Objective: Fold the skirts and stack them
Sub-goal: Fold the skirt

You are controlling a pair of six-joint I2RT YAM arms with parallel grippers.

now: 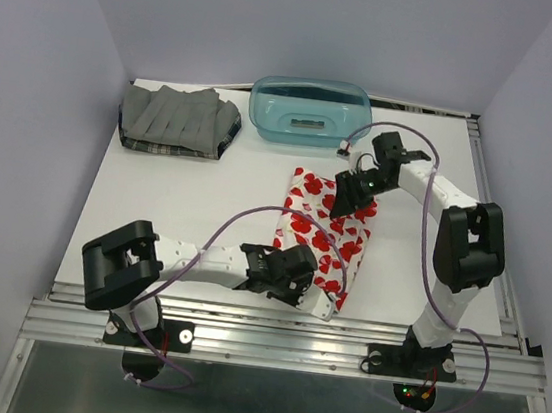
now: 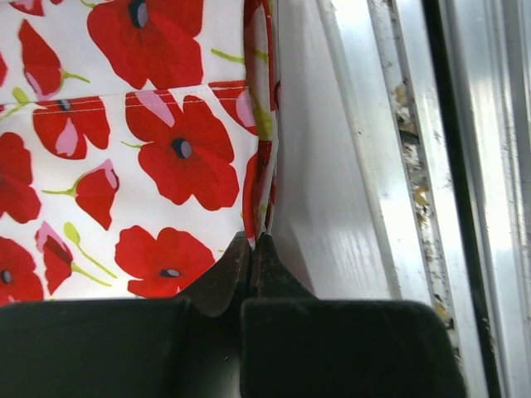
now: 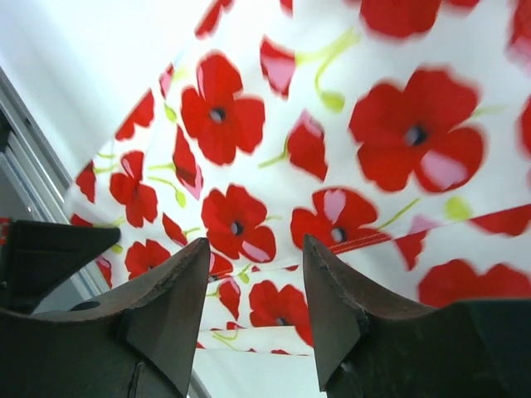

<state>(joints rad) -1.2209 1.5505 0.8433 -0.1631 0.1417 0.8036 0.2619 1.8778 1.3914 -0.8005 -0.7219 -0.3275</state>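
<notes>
The white skirt with red poppy print [image 1: 314,239] lies folded on the table's middle. My left gripper [image 1: 328,308] is shut on its near edge, toward the left; in the left wrist view [image 2: 255,240] the tips pinch the cloth's edge [image 2: 257,191]. My right gripper [image 1: 349,203] is open just over the skirt's far right part; in the right wrist view [image 3: 255,242] its fingers stand apart above the print [image 3: 249,224], holding nothing. The grey pleated skirt [image 1: 174,115] lies at the back left on top of the plaid skirt [image 1: 228,136], of which only the edges show.
A teal plastic basket [image 1: 267,117] stands at the back centre, just behind the right arm. Walls enclose the table on the left, back and right. A metal rail [image 1: 290,341] runs along the near edge, close to the left gripper.
</notes>
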